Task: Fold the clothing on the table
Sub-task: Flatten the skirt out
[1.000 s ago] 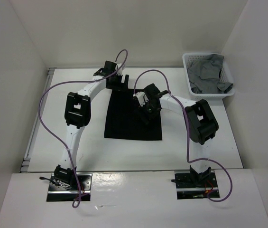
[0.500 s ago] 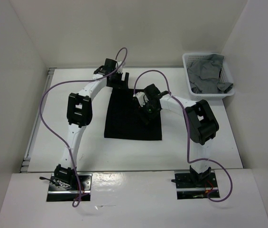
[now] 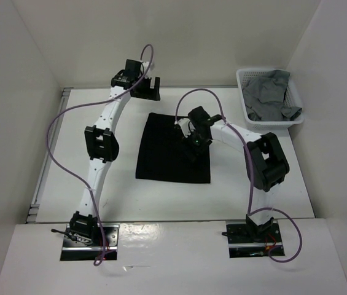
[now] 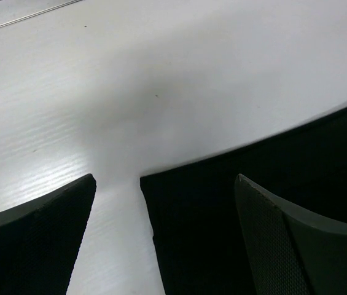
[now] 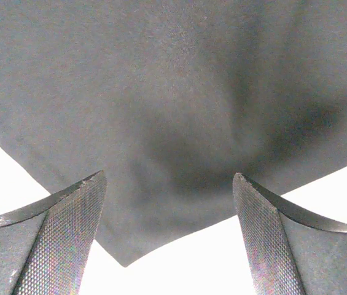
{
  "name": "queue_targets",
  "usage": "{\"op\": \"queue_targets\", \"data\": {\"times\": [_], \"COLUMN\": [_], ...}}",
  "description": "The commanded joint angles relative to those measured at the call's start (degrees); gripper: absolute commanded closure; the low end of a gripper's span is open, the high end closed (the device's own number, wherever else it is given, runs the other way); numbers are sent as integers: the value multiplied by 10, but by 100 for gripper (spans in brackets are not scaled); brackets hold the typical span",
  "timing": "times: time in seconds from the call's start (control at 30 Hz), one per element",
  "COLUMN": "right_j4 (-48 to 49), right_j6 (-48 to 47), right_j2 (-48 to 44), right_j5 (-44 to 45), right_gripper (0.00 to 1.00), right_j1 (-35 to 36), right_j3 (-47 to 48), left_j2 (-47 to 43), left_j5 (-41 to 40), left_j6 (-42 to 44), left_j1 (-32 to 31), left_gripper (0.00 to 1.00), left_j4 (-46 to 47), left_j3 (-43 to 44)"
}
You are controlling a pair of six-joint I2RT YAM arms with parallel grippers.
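A plain black, roughly rectangular soft fabric garment [image 3: 167, 157] lies flat in the middle of the large white smooth tabletop [image 3: 130, 196], its long sides running toward the back wall. The left arm rises from its base at the lower left of the overhead view, bends at a black joint in the mid-left, and stretches up to the upper centre. There the left gripper [image 3: 150, 91] hangs past the garment's far edge, near the back wall and apart from the cloth. In the left wrist view its jaws stand wide apart and grip nothing. One finger [image 4: 44, 233] is over bare table, the other [image 4: 296, 246] is over the black fabric, and the garment's corner lies between them. The right arm climbs from its base at the lower right and folds at a black elbow in the mid-right. Its forearm reaches leftward, so the right gripper [image 3: 193, 150] points down over the right half of the garment. In the right wrist view these jaws are also spread and empty, with a soft dimple in the fabric beneath them and a cloth corner at the lower centre. I cannot tell whether the fingertips touch the cloth. A purple cable [image 3: 59, 120] loops along each arm. In the upper right, a small white plastic lattice basket [image 3: 245, 101] holds a crumpled grey fabric garment [image 3: 268, 92].
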Motion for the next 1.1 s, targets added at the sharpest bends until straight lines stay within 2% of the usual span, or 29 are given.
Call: {"op": "queue_targets", "data": {"times": [0.0,0.1,0.13,0.17,0.27,0.3,0.4,0.43,0.47,0.57,0.7,0.73,0.93,1.07], "right_j4": [-35,-35,-35,-30,-30,-30,-36,-36,-36,-42,-47,-47,-53,-53], "right_j6": [3,3,3,3,3,8,8,13,13,19,25,25,25,25], "right_j2": [-88,-132,-143,-155,-206,-235,-293,-307,-322,-373,-417,-423,-448,-462], "right_j5": [8,42,42,48,34,17,4,-1,-1,-8,-30,-30,-36,-36], "right_gripper": [13,13,13,13,11,10,10,10,10,10,11,11,11,11], "right_j1": [4,4,-9,-17,-66,-81,-131,-137,-144,-159,-193,-193,-217,-228], "right_j3": [41,17,10,4,-21,-37,-76,-86,-99,-143,-167,-167,-167,-167], "left_j2": [-83,-160,-211,-240,-375,-408,-534,-552,-570,-611,-631,-636,-656,-629], "left_j5": [29,34,42,42,32,25,9,3,3,26,82,113,144,157], "left_j6": [0,8,13,13,31,45,68,77,88,127,148,157,170,170], "left_j1": [-1,-6,-6,-6,-6,-6,-6,-6,-6,-6,-1,5,5,5], "left_gripper": [0,0,0,0,0,0,0,0,0,0,0,0,3,13], "left_j4": [-38,-31,-23,-10,68,110,140,140,147,116,80,72,66,72], "left_j3": [-10,-111,-149,-243,-417,-536,-673,-744,-778,-869,-932,-941,-979,-985]}}
